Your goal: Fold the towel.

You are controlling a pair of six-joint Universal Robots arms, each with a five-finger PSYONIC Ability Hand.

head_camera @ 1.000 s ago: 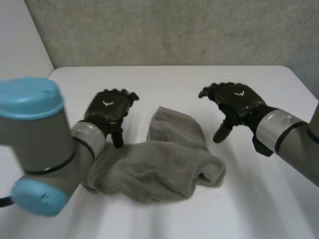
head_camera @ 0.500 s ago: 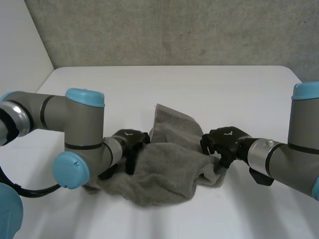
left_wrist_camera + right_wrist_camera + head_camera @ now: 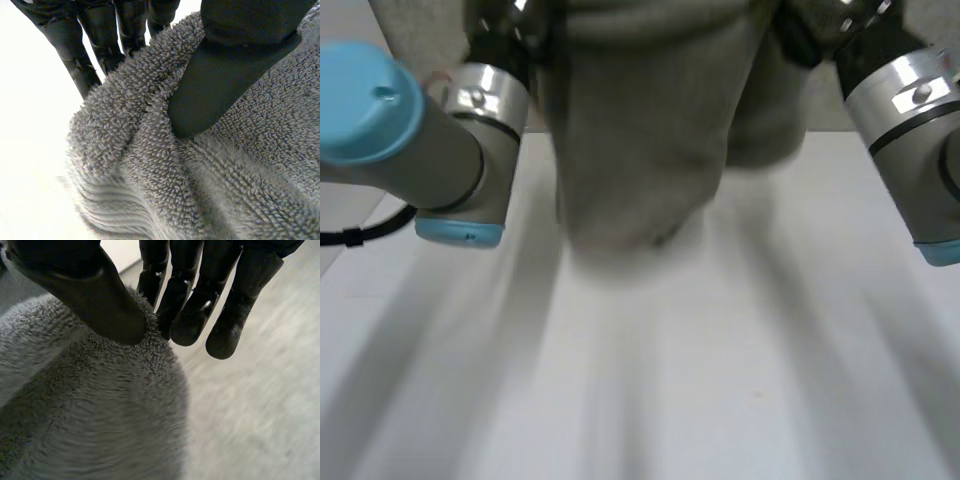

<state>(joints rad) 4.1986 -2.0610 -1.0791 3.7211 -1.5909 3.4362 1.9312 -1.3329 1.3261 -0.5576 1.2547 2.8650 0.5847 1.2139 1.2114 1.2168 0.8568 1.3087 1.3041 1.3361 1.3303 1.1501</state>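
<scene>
White tabletop (image 3: 720,380) lies beneath the hanging grey towel (image 3: 640,130); your left hand (image 3: 235,60) and right hand (image 3: 85,285) each pinch it between thumb and fingers (image 3: 190,315). Next, lay it out flat.

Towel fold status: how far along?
Done: the grasp. The left robot hand pinches the towel between thumb and fingers, and the right robot hand does the same. In hand: the towel hangs bunched, seemingly clear of the table. Left: all the folding. No flat layer or crease shows, so it needs spreading out and folding over.
</scene>
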